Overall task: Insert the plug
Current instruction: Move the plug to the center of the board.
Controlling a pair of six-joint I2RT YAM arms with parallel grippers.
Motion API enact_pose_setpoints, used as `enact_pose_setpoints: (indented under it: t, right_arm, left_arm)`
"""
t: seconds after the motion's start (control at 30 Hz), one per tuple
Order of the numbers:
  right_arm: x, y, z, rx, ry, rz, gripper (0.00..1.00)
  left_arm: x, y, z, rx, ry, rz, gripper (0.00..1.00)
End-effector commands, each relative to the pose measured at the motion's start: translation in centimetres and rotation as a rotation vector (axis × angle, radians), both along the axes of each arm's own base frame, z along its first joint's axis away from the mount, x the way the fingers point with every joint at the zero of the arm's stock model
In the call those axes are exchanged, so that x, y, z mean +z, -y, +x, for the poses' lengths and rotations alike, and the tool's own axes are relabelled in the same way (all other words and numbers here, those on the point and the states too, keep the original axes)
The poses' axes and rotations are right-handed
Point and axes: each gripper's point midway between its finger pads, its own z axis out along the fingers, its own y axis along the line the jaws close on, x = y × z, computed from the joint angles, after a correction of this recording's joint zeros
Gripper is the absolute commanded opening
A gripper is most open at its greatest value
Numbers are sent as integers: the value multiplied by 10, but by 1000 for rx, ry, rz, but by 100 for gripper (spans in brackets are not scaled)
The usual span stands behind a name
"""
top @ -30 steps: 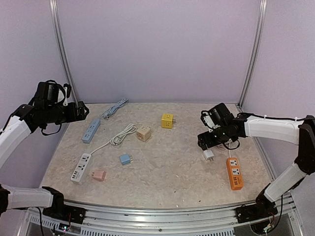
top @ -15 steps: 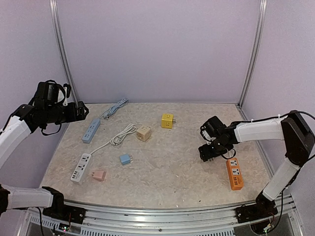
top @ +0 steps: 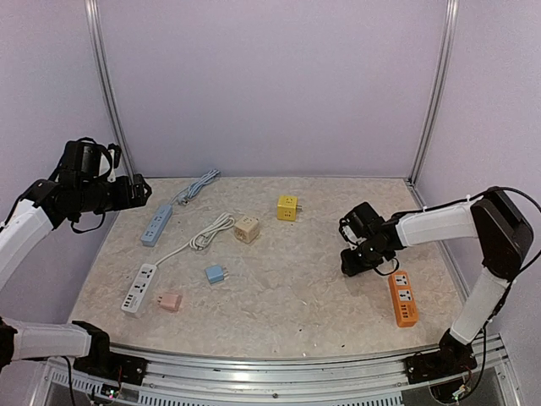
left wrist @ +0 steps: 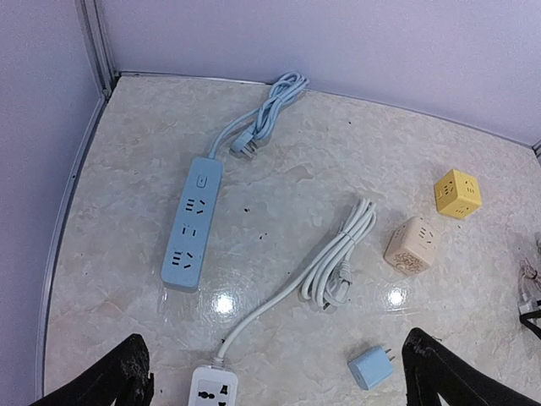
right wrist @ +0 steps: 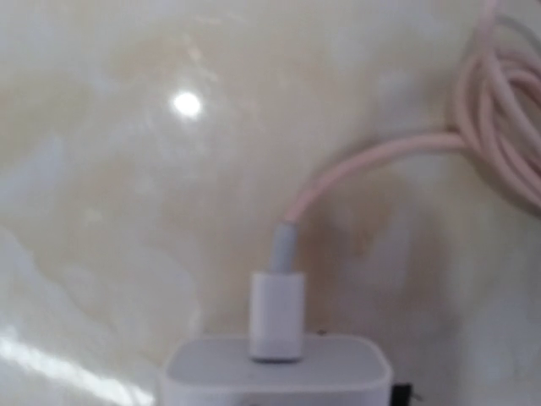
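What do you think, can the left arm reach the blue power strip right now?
Probably yes. The left gripper hangs open, up above the blue power strip, which lies flat with nothing on top of it. Only its own cord trails away behind it.

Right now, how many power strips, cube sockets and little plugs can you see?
Power strips: 3 (blue strip, white strip, orange strip)
Cube sockets: 2 (yellow cube, beige cube)
Little plugs: 3 (blue plug, pink plug, white plug)
Total: 8

Lab test cell, aluminium-framed walls [top: 101, 76]
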Motion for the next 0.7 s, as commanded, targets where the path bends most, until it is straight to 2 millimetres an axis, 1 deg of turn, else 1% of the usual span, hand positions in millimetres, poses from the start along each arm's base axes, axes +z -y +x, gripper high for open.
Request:
enact_pose_setpoints:
  t: [0.0, 0.03, 0.07, 0.1, 0.23, 0.27, 0.33, 0.4, 0.43, 0.47, 0.5, 0.53, 0.6, 0.63, 0.67]
  right_arm:
    - [-3, -27, 8, 50, -6, 28, 34]
    - [-1, -37, 14, 62, 3, 39, 34]
    - [4, -51, 24, 77, 21, 56, 34]
    - [4, -63, 30, 95, 22, 65, 34]
    - [5, -128, 61, 186, 39, 68, 35]
    - [-7, -144, 65, 210, 26, 58, 36]
    - [-9, -174, 80, 236, 29, 71, 39]
    - [-13, -198, 89, 255, 10, 93, 42]
    - [-16, -205, 92, 255, 1, 98, 45]
    - [-15, -209, 95, 253, 3, 103, 52]
    - [-11, -212, 95, 255, 7, 108, 60]
    - [-6, -213, 94, 260, 18, 111, 66]
    - [9, -206, 89, 258, 52, 96, 79]
    - [10, -196, 83, 252, 54, 81, 85]
    - [18, -188, 77, 248, 65, 75, 89]
  left_arm:
    - [1, 0, -2, -2, 6, 7, 99]
    - [1, 0, -2, -1, 8, 8, 99]
    - [1, 0, -2, -3, 7, 6, 99]
    - [1, 0, -2, -3, 6, 7, 99]
    - [1, -1, -3, 0, 6, 9, 99]
    - [1, -1, -3, 1, 6, 11, 99]
    - [1, 0, -3, -1, 6, 12, 99]
    - [2, -1, -4, 1, 11, 14, 99]
    - [2, -1, -4, 2, 12, 15, 99]
    - [2, -1, -4, 1, 15, 15, 99]
    - [3, -2, -4, 2, 17, 16, 99]
    - [3, -2, -4, 3, 17, 17, 99]
    - [3, -1, -5, 0, 17, 15, 99]
    - [4, -1, -5, 0, 19, 14, 99]
    - [4, -1, -5, -2, 20, 11, 99]
